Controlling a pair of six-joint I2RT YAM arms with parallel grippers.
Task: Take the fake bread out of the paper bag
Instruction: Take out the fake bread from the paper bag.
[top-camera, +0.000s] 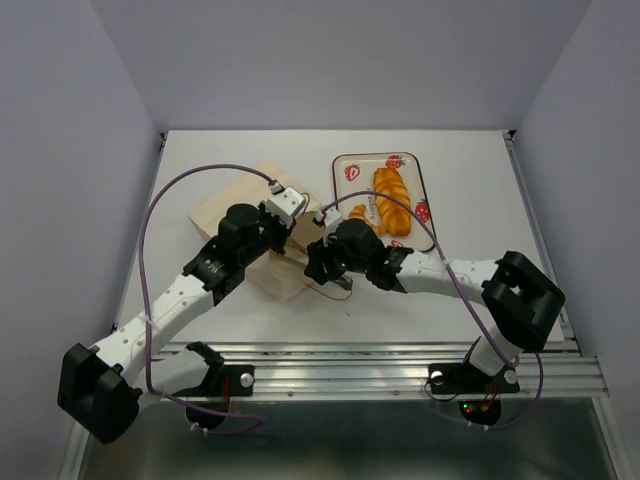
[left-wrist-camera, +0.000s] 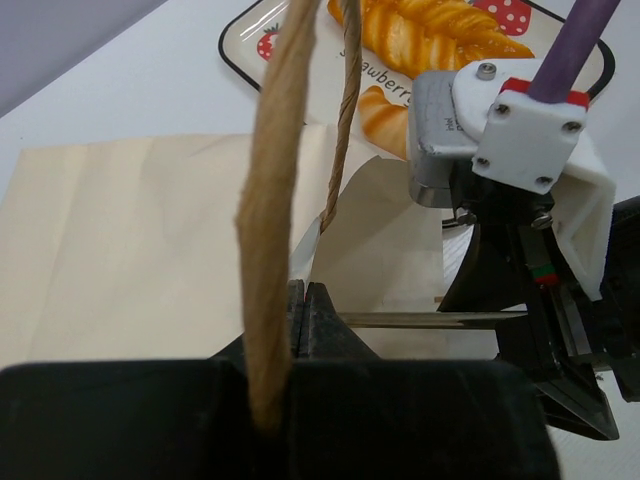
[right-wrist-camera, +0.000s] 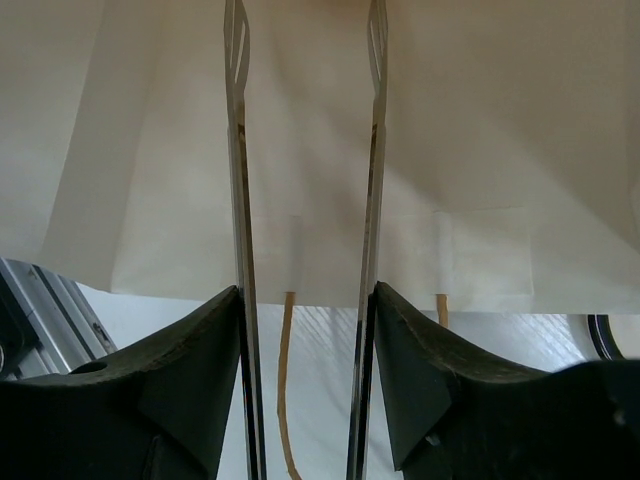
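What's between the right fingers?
Metal tongs, per the right wrist view: the right gripper fingers stand apart, with only paper bag behind the gap.

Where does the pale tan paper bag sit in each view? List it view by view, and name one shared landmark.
Top external: the pale tan kraft paper bag lies left of centre.
Left wrist: it fills the left and middle of the picture.
Right wrist: it fills the upper part.
Shared landmark: the bag's thin brown cord handle shows in both wrist views. From above it shows as a loop below the right gripper.
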